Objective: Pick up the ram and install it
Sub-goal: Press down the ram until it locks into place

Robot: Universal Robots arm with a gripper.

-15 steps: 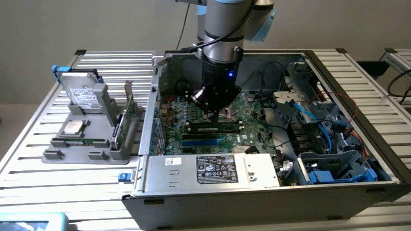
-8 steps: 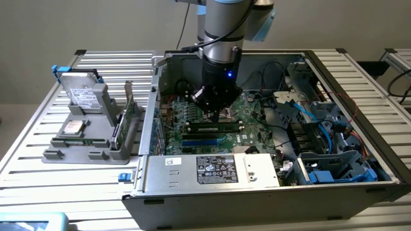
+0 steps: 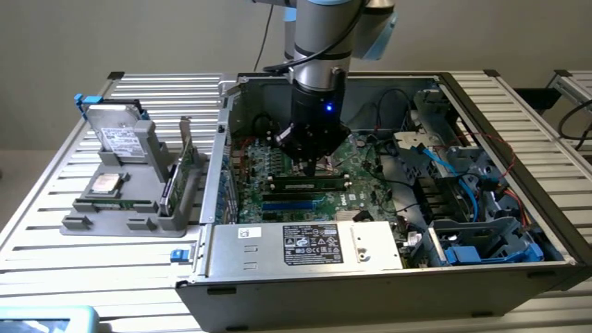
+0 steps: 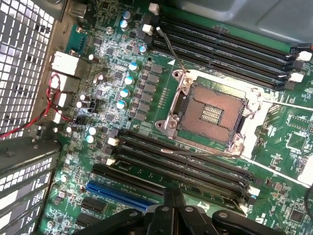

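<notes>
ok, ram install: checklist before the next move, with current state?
1. Fingers closed: ok. The gripper is shut, low inside the case over the motherboard.
2. Ram lined up with a slot: ok. In the exterior view the ram stands along a slot directly under the gripper.
3. Ram fully seated, end latches closed: cannot tell.
4. Fingers touching the ram's top edge: cannot tell.
5. CPU socket clear of the fingers: ok. It is empty and lies apart from them.
6. Cables clear: ok. The blue cable lies to the exterior view's right, apart from the gripper.
</notes>
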